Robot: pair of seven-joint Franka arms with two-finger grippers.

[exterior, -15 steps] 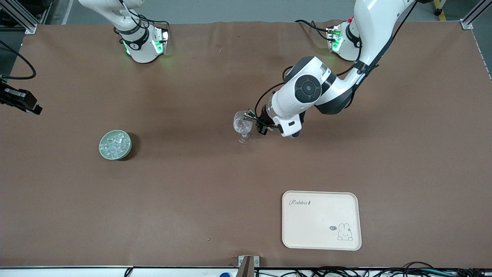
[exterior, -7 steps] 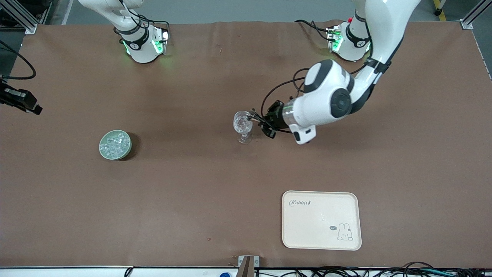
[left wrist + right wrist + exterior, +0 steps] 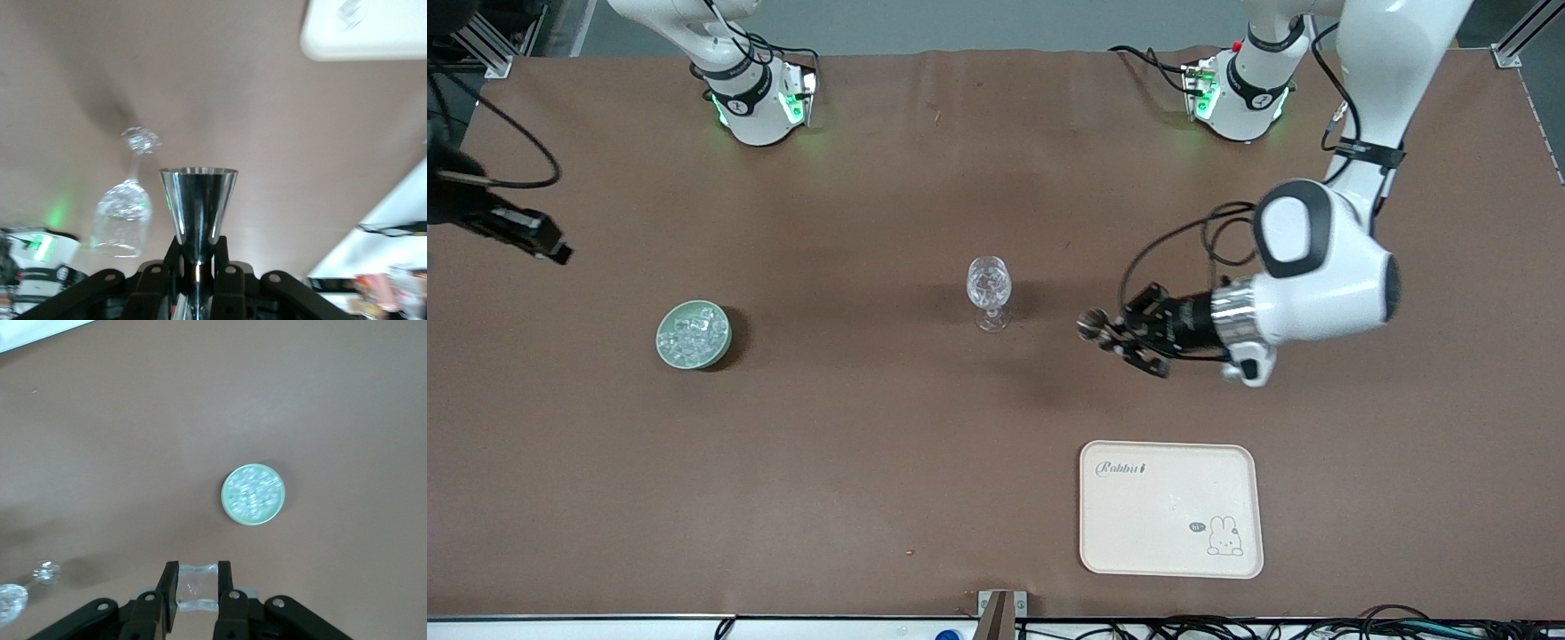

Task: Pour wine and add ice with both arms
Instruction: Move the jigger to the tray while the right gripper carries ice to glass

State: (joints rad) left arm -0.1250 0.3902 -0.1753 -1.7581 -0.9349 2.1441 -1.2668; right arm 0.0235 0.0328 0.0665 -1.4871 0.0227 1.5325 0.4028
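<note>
Brown table [image 3: 871,444] | wine glass [image 3: 989,293] mid-table, ice [image 3: 691,330] in green bowl [image 3: 669,351] | left gripper [image 3: 1116,338] pinches metal cup [image 3: 198,203], probably empty | right gripper [image 3: 198,588] pinches ice cube [image 3: 197,587]; carry slowly over glass, drop gently.

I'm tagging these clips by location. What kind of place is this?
Probably a robotics lab, not a bar: a brown-covered table with two bolted-down arms, aluminium framing at the corners, cables along the edge, and only staged props, a wine glass and tray.
</note>
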